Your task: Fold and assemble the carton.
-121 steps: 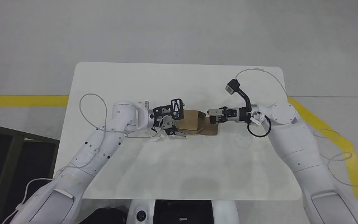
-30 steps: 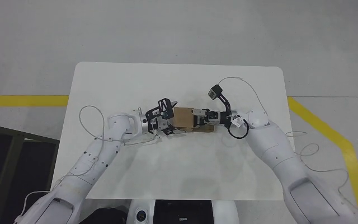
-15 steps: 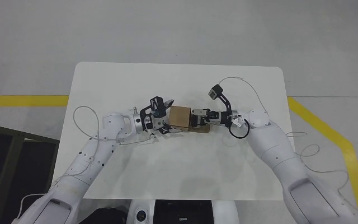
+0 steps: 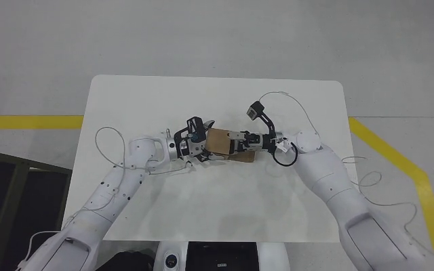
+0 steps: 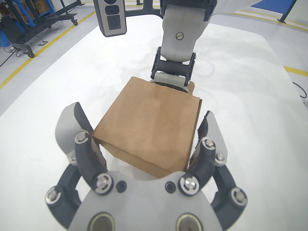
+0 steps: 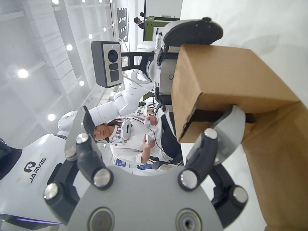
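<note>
Top view: brown cardboard carton (image 4: 218, 142) shifted left, squared up mid-frame; left gripper (image 4: 202, 140) open around it, right gripper (image 4: 237, 145) spread, one finger inside. End flaps likely next.

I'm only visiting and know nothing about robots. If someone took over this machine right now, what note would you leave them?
Left hand: open around the carton, with fingers on opposite sides, at the middle of the table.
Right hand: open. One finger is pushed into the carton's open end and the other is free outside.
Done: the carton is opened up into a box shape.
Left: the end flap by the right hand is not yet folded. It probably needs tucking in to close that end.
</note>
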